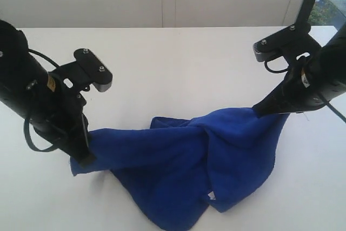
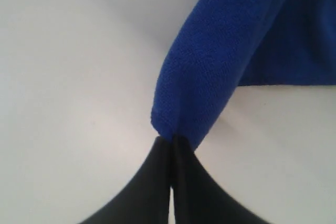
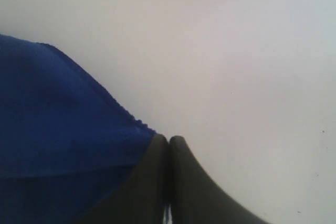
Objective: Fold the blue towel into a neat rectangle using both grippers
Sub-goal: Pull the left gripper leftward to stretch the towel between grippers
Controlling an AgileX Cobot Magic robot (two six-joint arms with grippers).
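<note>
Towel (image 1: 184, 171) lengthwise between left tool (image 1: 81, 158) and right tool (image 1: 258, 112), seemingly slack

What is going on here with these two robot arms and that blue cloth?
A two-armed robot is partway through folding a blue towel on a white table. The left gripper is shut on one end of the towel, well above the tabletop. The right gripper is shut on the opposite end and seems to hold it a little higher. Between them the towel sags in a bunched, twisted heap on the table, with a small white label showing near its front edge. It is not yet a neat rectangle.
</note>
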